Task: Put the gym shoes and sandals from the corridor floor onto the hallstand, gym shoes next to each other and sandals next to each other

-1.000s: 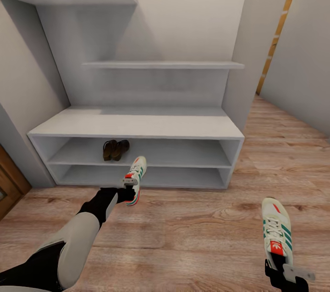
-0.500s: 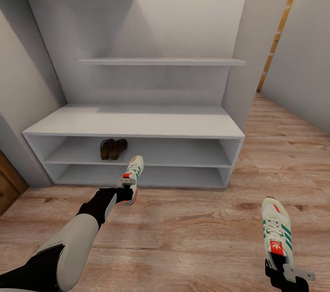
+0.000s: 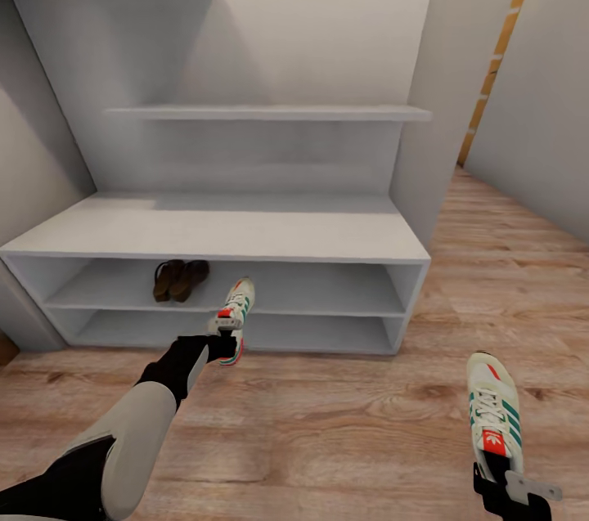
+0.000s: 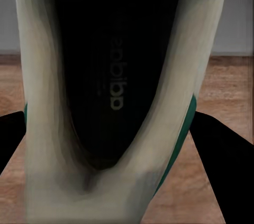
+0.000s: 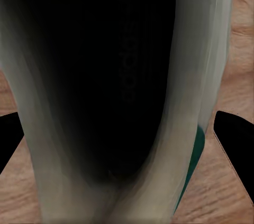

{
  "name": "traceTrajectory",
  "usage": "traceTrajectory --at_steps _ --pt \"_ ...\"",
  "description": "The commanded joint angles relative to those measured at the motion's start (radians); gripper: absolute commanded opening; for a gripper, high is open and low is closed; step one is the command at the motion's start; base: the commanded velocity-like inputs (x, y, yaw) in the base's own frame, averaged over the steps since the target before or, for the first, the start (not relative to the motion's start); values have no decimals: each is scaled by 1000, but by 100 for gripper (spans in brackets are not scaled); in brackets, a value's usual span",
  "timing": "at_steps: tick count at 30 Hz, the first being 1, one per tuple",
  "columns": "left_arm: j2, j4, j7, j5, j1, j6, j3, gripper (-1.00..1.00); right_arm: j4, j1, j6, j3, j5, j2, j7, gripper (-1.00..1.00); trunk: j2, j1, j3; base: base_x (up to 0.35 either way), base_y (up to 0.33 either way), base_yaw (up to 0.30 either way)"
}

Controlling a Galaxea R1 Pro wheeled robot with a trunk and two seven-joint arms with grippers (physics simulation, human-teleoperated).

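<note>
My left gripper (image 3: 222, 339) is shut on the heel of one gym shoe (image 3: 236, 316), held off the corridor floor (image 3: 327, 423) just in front of the hallstand's (image 3: 213, 231) lower shelves, toe toward the rack. The left wrist view looks into that gym shoe's dark opening (image 4: 114, 86). My right gripper (image 3: 509, 482) at the lower right is shut on the heel of the other gym shoe (image 3: 493, 410), whose opening (image 5: 106, 76) is close up in the right wrist view. The two brown sandals (image 3: 179, 279) sit side by side on the rack's upper open shelf, left of centre.
The hallstand has a broad bench top and two wall shelves (image 3: 262, 112) above. A grey wall (image 3: 540, 96) flanks the corridor on the right, with a yellow-edged doorway (image 3: 495, 63) beyond. Open wood floor lies between the arms.
The whole view has shifted: the rack now sits lower and further left and looks larger, so the camera moved. Both shoes keep their place in the grippers.
</note>
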State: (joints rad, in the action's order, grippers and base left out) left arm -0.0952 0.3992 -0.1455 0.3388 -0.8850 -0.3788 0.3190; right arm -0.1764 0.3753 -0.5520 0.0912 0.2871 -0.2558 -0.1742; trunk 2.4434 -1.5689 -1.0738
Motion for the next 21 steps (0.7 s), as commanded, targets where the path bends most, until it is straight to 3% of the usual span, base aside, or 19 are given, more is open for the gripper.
traceTrajectory --at_steps 1,11,17,21 --pt "-1 3 -7 11 -1 -6 8 -100 0 0 -2 8 6 0 -5 -100 0 0 -1 271 -204 0" --pt "2 4 -6 11 0 -6 9 -100 0 0 -2 8 6 0 -5 -100 0 0 -1 288 -179 0" --pt "3 4 -8 11 1 -6 9 -100 0 0 -2 8 6 0 -5 -100 0 0 -1 290 -51 0" --pt "3 4 -9 11 3 -4 9 -100 0 0 -2 8 6 0 -5 -100 0 0 -1 83 -8 0"
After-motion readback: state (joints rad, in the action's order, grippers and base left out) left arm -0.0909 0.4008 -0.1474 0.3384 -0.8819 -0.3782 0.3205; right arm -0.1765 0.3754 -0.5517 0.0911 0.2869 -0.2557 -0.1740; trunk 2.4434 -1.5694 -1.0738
